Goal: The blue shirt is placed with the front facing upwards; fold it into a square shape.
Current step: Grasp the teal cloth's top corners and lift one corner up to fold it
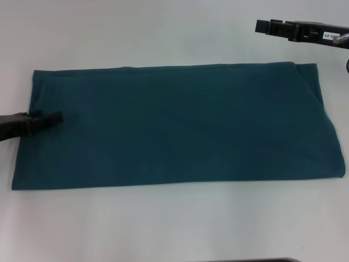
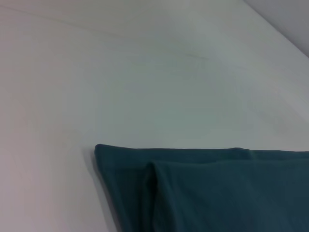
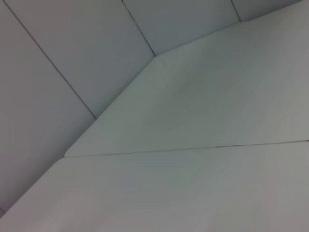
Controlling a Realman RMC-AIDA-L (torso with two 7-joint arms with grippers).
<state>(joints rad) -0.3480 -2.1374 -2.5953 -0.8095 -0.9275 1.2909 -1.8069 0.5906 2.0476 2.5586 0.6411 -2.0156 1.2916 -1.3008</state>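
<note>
While the head view shows the left gripper (image 1: pixel 54 118) at frame left, low over the left end of the blue shirt (image 1: pixel 180 125), I cannot tell how far it is open. The shirt lies as a long band across the table (image 1: pixel 174 33). The left wrist view alone shows layered folds at a shirt corner (image 2: pixel 145 169). At upper right the right gripper (image 1: pixel 262 25) hangs clear of the shirt, its opening impossible to tell; its wrist view shows only bare table (image 3: pixel 193 183).

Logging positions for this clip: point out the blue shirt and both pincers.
blue shirt (image 1: pixel 180 128), head view, middle of the folded cloth.
left pincer (image 1: pixel 52 118), head view, tip over the shirt's left end.
right pincer (image 1: pixel 262 25), head view, tip beyond the shirt.
</note>
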